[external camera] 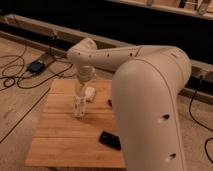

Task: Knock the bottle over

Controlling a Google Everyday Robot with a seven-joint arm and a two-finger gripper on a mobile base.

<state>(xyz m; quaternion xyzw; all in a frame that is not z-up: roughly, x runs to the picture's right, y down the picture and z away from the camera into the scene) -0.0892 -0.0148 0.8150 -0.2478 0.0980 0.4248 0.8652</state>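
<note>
Bottle [79, 106] upright on table [60, 145] — not yet toppled; gripper [81, 90] directly above it; push remains — grip state indeterminate.

Gripper [80, 102] over bottle [79, 111], outlines merge; arm [150, 100] hides table [60, 140] right side.

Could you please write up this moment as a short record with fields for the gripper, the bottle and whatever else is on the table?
gripper: at the end of the arm, low over the left middle of the wooden table, right at the bottle
bottle: pale, upright, directly under the gripper; contact cannot be judged
white block: just behind and right of the bottle
black flat object: lying near the table's front right
arm: large, cream, covering the table's right side
task state: bottle not yet knocked over
</note>
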